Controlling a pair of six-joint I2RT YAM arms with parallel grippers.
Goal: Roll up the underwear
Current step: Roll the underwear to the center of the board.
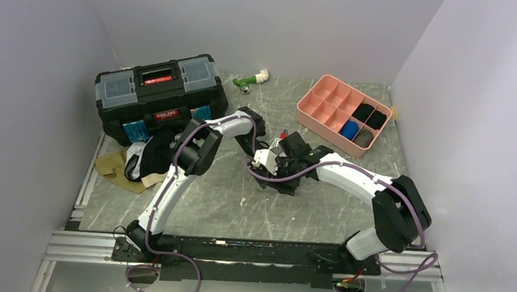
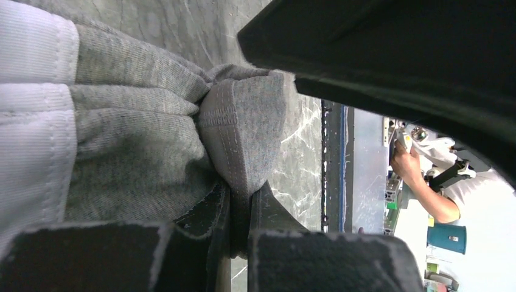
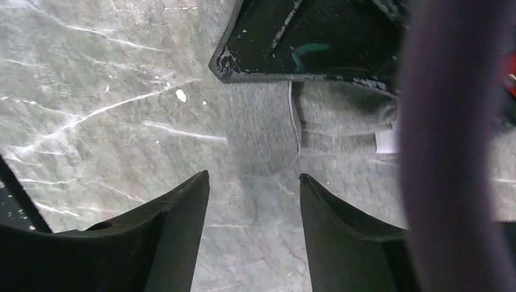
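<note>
Grey ribbed cotton fills my left wrist view: the grey briefs [image 2: 140, 152] are bunched into soft folds, with a stitched hem curling over and a smooth white waistband [image 2: 33, 121] along the left edge. The left gripper [image 2: 240, 237] has its fingers [image 2: 207, 213] pressed together on a fold of that cloth, pinching it just above the marbled table [image 1: 238, 206]. From the right wrist I see the same grey cloth as a short, rounded, half-formed bundle lying on the stone just ahead of the right gripper [image 3: 252, 207], whose fingers [image 3: 176, 225] are spread with nothing between them.

I judge this pair to be mid-roll: gathered, but loose and not yet a tight cylinder.

From above, the pink tray [image 1: 322, 128] at the back right holds four small bundles in its right-hand compartments: two black, one blue, one grey. I take those as finished. Its other compartments show bare plastic.

By the black toolbox [image 1: 160, 94] on the left lies a pile [image 1: 146, 157] of limp, crumpled pieces in black, white and tan, overlapping each other. I count those as work left, so the job looks to be somewhere around its middle. The cloth is thin and floppy; I expect it to spring open if released loosely.
</note>
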